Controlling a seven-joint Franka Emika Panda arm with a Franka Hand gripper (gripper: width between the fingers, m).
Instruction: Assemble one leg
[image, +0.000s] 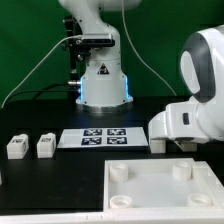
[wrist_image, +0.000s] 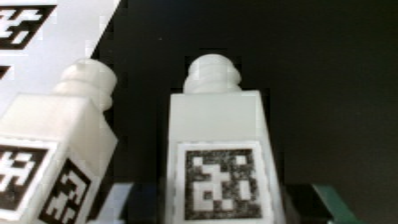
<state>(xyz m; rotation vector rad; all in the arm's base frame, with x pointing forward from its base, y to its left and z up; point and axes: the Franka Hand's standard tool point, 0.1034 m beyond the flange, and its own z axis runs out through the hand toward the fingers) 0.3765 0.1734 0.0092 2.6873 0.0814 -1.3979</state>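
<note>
While the leg (wrist_image: 221, 140) sits on the black table (wrist_image: 338, 60) squarely between the fingers of the gripper (wrist_image: 222, 205), whose claw has closed on it, grasping it looks to me like the step in hand. A twin leg (wrist_image: 63, 140) lies just beside it, so I'd keep the claw closed and move slowly, keeping the near finger from nudging that neighbour. Seen from the exterior view, both seem partly hidden behind the arm (image: 190, 110) at the exterior view's right, past the marker board (image: 97, 138).
</note>
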